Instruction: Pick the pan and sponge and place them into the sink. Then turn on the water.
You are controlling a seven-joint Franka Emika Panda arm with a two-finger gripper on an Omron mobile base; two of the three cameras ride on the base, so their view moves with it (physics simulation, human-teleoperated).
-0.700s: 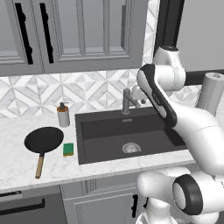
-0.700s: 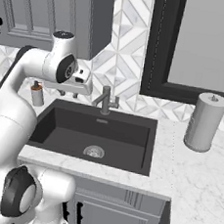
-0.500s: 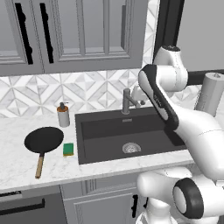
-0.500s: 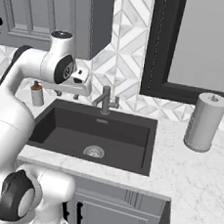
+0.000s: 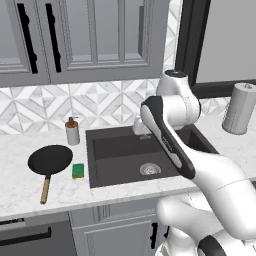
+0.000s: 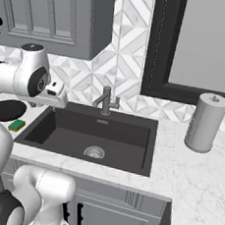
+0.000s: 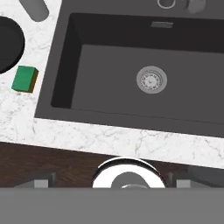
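Observation:
The black pan with its wooden handle lies on the marble counter left of the sink. The green sponge sits beside the pan, between it and the basin. In the hand view, the sponge and the pan's edge lie far left, and the sink spreads below. My gripper hovers high above the sink's front rim, open and holding nothing, with its fingertips far apart. The pan and sponge lie left of the sink. No water is in view at the faucet.
A soap bottle stands behind the pan against the tiled wall. A grey paper towel roll stands on the counter right of the sink. The round drain sits mid-basin. Cabinets hang above the counter.
The arm's upper part has swung left and a little lower, toward the sink's left side. Pan and sponge have stayed put.

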